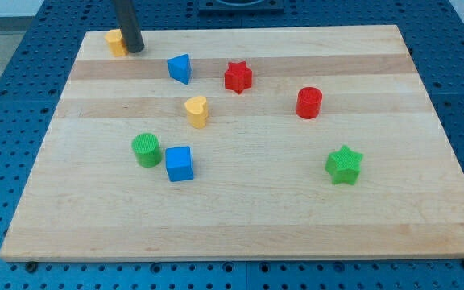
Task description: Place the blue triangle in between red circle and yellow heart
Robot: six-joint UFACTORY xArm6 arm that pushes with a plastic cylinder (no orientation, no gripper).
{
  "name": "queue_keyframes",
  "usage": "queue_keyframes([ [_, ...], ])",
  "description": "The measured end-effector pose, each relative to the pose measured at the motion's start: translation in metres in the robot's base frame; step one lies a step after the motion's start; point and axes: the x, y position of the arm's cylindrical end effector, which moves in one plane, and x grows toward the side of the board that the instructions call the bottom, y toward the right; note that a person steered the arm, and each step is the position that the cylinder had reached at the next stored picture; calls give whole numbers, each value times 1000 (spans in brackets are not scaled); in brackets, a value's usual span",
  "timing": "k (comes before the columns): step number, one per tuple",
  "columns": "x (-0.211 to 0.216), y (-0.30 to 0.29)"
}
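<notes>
Approach step: tip (pixel 134 50) parked top-left beside yellow block (pixel 116 41), blue triangle (pixel 180 68) untouched. No pincer fitted, so no state to tell. Triangle to be pushed rightward-down into gap between yellow heart (pixel 196 111) and red circle (pixel 308 103).

Triangle block (pixel 180 68) at view's left of star (pixel 238 77).
</notes>
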Motion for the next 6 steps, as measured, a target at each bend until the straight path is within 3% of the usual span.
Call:
queue_keyframes([
  [1, 28, 10],
  [4, 52, 73],
  [6, 116, 142],
])
